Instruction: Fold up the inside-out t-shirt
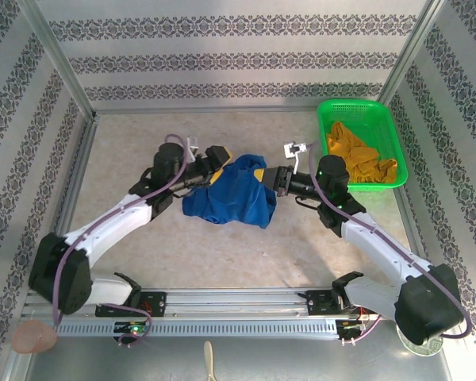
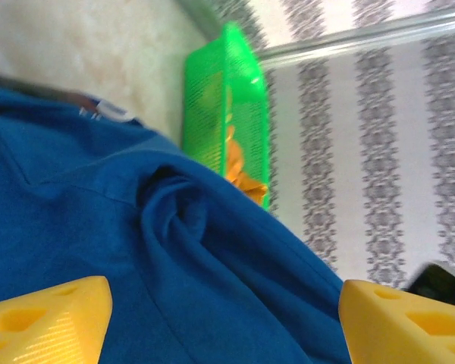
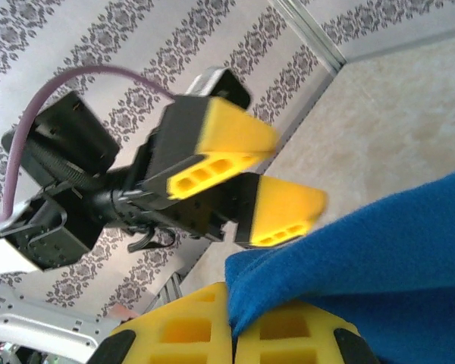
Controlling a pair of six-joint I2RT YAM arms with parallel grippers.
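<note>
Spreading step: right gripper (image 1: pixel 263 175) pinches t-shirt (image 1: pixel 230 200) at its 2 o'clock; left gripper (image 1: pixel 216 170) gapes wide at 10 o'clock, likely must clamp next.

Both arms are stretched inward, elbows out, grippers brought nearly face to face. The left gripper (image 1: pixel 220 165) is held with fingers spread wide; the right gripper (image 1: pixel 265 176) is clamped on the t-shirt (image 1: pixel 230 194).
</note>
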